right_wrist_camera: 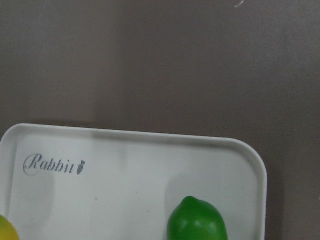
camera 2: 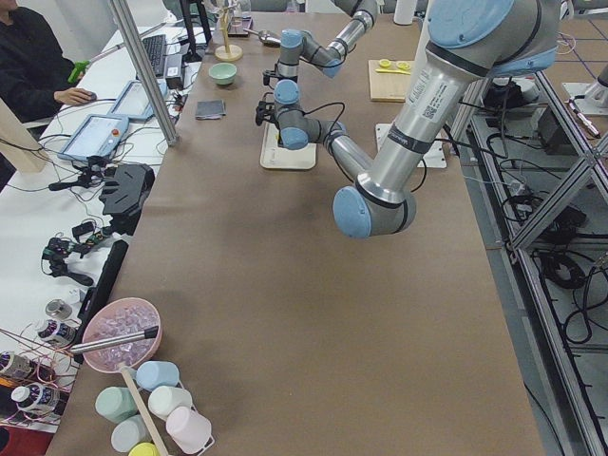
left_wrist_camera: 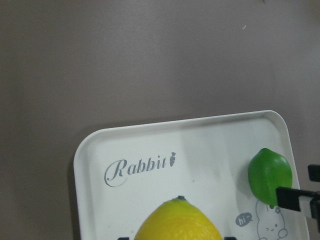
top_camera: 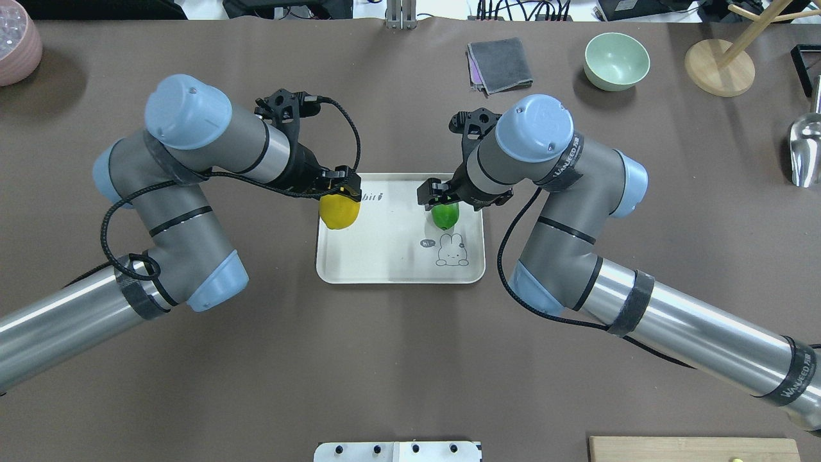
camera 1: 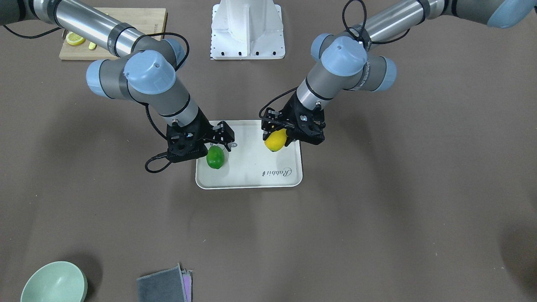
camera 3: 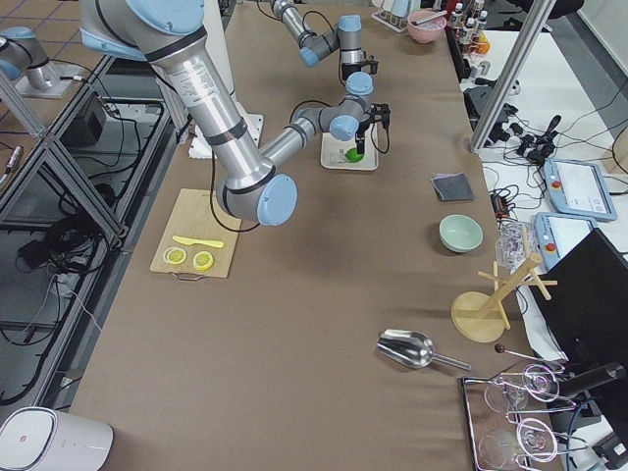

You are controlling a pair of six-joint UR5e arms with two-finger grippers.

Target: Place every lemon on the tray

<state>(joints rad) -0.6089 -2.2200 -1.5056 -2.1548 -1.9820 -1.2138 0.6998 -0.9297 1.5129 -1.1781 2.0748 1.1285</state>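
Counting two lemons [top_camera: 339,210] [top_camera: 445,215], one tray [top_camera: 385,269]

left wrist: yellow lemon [left_wrist_camera: 177,222] bottom-cropped | right wrist: green lemon [right_wrist_camera: 196,222] bottom-cropped

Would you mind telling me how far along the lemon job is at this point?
One lemon is finished. The green lemon is on the tray, toward the robot's right, with the right gripper open beside it; it is released. The left gripper holds the yellow lemon above the tray's left rim. Left to do: set the yellow one down and let go.
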